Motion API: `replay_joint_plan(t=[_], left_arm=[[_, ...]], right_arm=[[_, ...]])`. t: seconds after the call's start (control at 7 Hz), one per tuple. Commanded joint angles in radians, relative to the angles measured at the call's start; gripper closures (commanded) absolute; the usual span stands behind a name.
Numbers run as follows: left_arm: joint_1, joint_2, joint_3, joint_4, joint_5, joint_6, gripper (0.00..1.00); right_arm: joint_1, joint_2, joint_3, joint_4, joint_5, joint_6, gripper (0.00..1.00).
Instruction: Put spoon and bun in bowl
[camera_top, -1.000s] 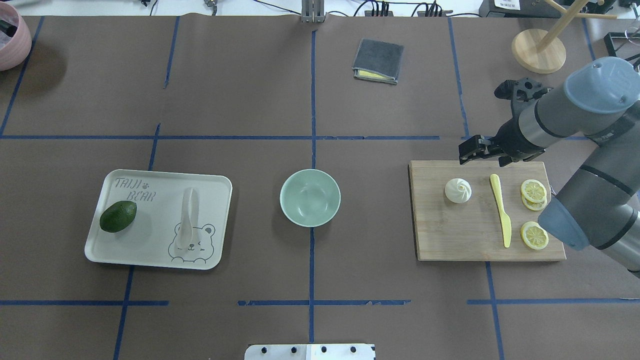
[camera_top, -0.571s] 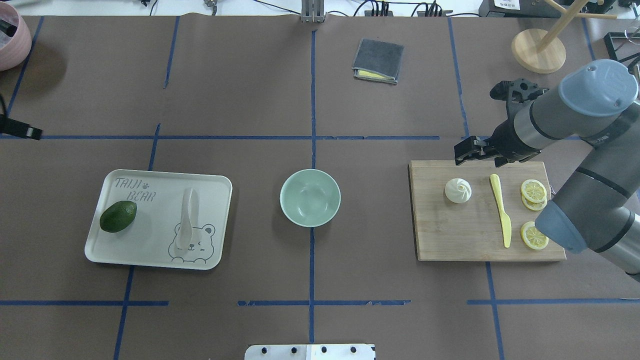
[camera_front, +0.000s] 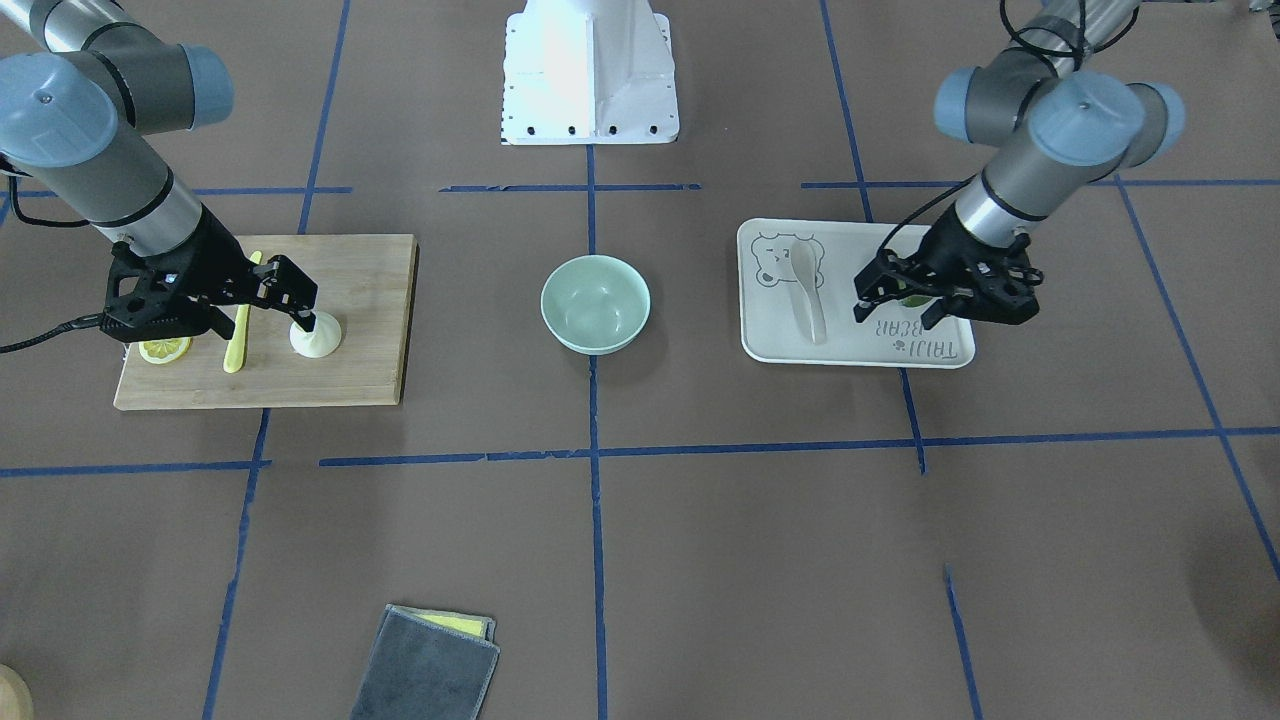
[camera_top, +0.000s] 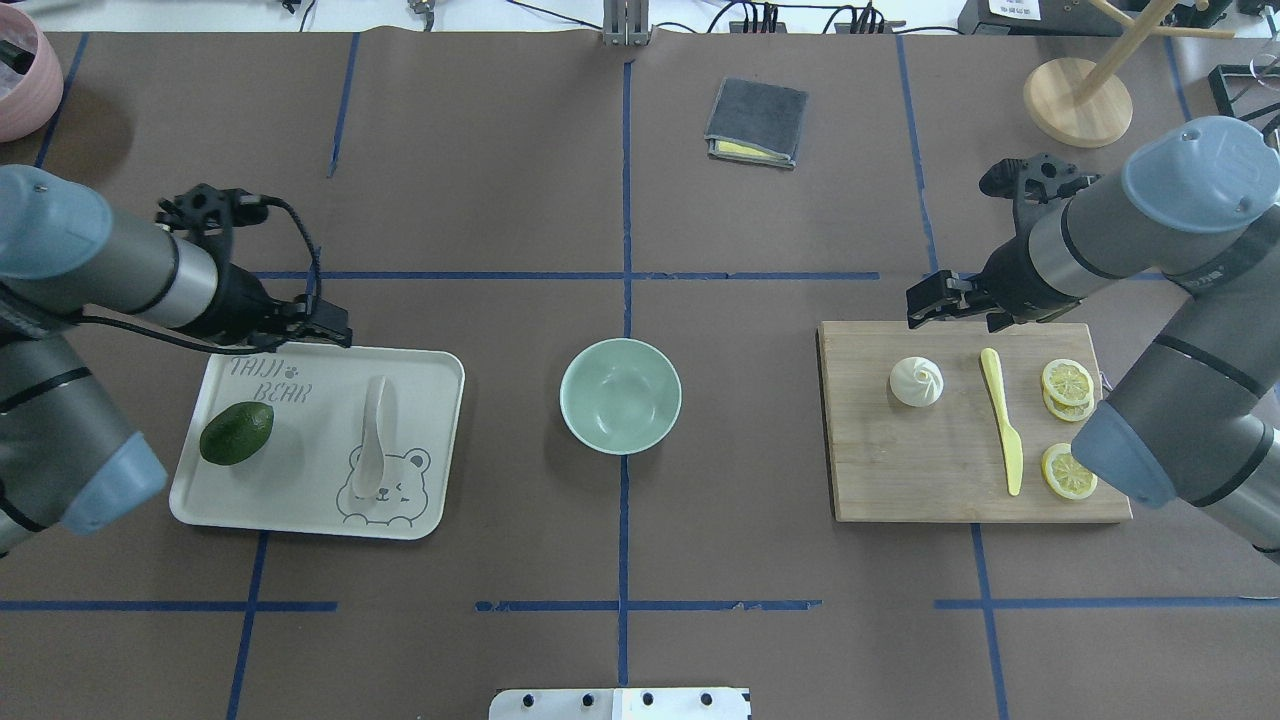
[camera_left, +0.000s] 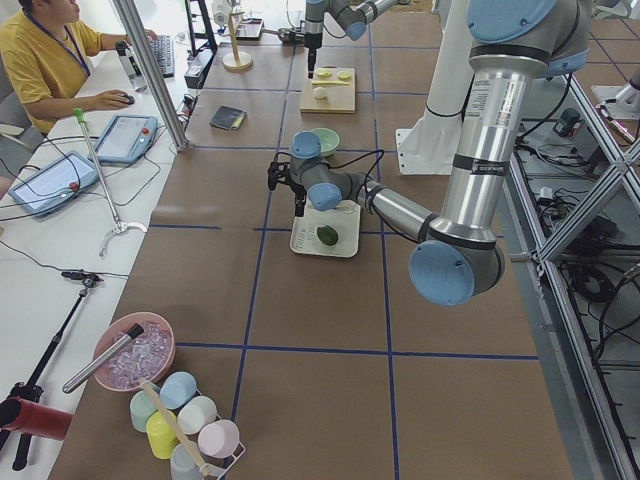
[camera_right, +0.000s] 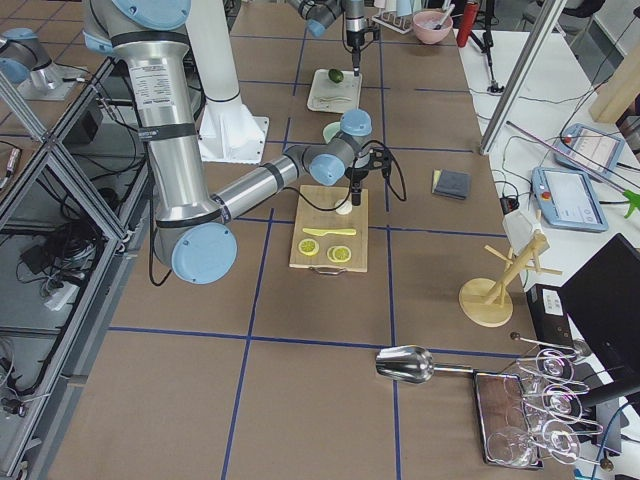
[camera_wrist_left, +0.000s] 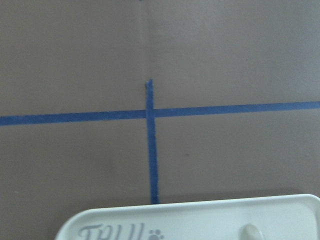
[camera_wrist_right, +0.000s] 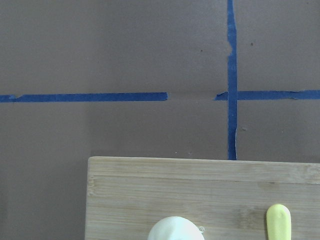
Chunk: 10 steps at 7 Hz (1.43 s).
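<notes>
The pale spoon (camera_top: 375, 435) lies on the white tray (camera_top: 430, 370), scoop towards me; its handle tip shows in the left wrist view (camera_wrist_left: 251, 232). The white bun (camera_top: 916, 381) sits on the wooden cutting board (camera_top: 900, 470). The mint-green bowl (camera_top: 620, 395) stands empty in the middle, between them. My left gripper (camera_top: 325, 328) hovers open and empty over the tray's far edge, beyond the spoon. My right gripper (camera_top: 918, 305) hovers open and empty over the board's far edge, just beyond the bun (camera_front: 316, 337).
A green avocado (camera_top: 236, 433) lies on the tray's left. A yellow knife (camera_top: 1000, 420) and lemon slices (camera_top: 1067, 380) lie on the board right of the bun. A grey cloth (camera_top: 757, 122), a wooden stand (camera_top: 1077, 100) and a pink bowl (camera_top: 20, 80) stand at the back.
My left arm has come in from the left, and its gripper now hangs over the tray's far edge. My right gripper has shifted slightly left along the board's far edge.
</notes>
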Motion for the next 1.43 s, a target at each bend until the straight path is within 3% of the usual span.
replay_joint_plan(t=[0.0,0.57,0.71,0.86,1.29], left_arm=[[0.106,-0.072,0.036,0.098,0.079,-0.026,0.07],[0.133,-0.072,0.057,0.106,0.076,-0.028,0.41],[0.137,-0.072,0.059,0.106,0.076,-0.028,0.62],[0.138,-0.074,0.051,0.123,0.077,-0.028,1.0],[0.138,-0.112,0.004,0.169,0.077,-0.034,1.0]], right_arm=[[0.0,0.001,0.003,0.0,-0.001,0.0,0.0],[0.0,0.001,0.006,0.0,-0.001,0.005,0.0],[0.0,0.001,0.005,0.0,-0.001,0.005,0.0],[0.0,0.001,0.005,0.0,-0.001,0.005,0.0],[0.0,-0.002,0.003,0.0,-0.001,0.005,0.0]])
